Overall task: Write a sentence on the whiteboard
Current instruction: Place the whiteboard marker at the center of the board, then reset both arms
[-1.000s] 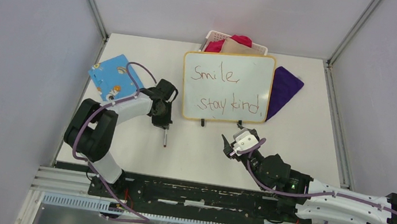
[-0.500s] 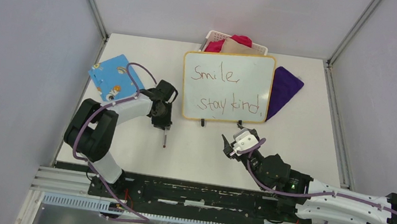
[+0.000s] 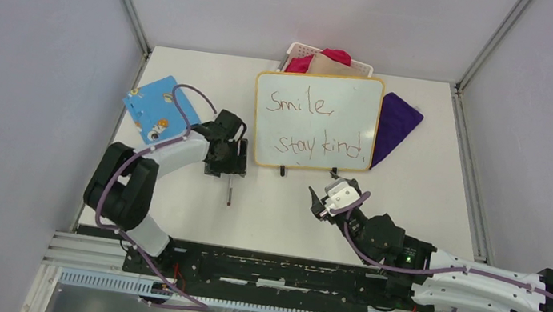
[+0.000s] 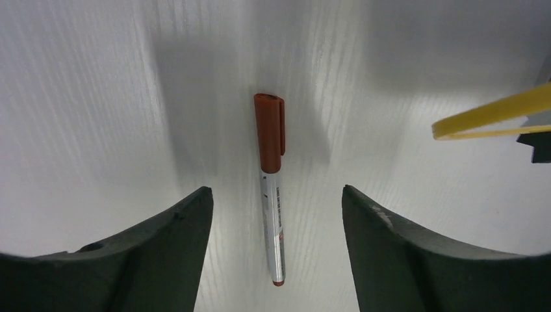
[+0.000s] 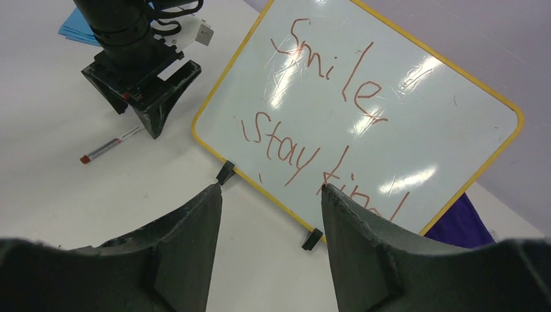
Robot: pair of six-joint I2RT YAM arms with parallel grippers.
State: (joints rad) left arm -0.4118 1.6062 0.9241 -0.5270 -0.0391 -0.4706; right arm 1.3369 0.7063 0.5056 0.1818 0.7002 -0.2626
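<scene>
Red sentence [image 3: 314, 125] reads complete on the whiteboard [image 3: 352, 105] standing far-centre on the bench [image 3: 413, 198], so you look finished: the capped marker [image 4: 271, 195] lies loose between your left pincer's [image 4: 274, 192] wide jaws, and the right pincer [image 5: 269, 188] hangs wide, empty.

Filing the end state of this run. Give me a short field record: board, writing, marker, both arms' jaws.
whiteboard: standing at the middle of the table, yellow rim
sentence: red handwriting, "Smile," above "stay kind"
marker: capped, lying flat left of the board, ungripped
left gripper: jaws open, over the marker
right gripper: jaws open, empty, facing the whiteboard
</scene>
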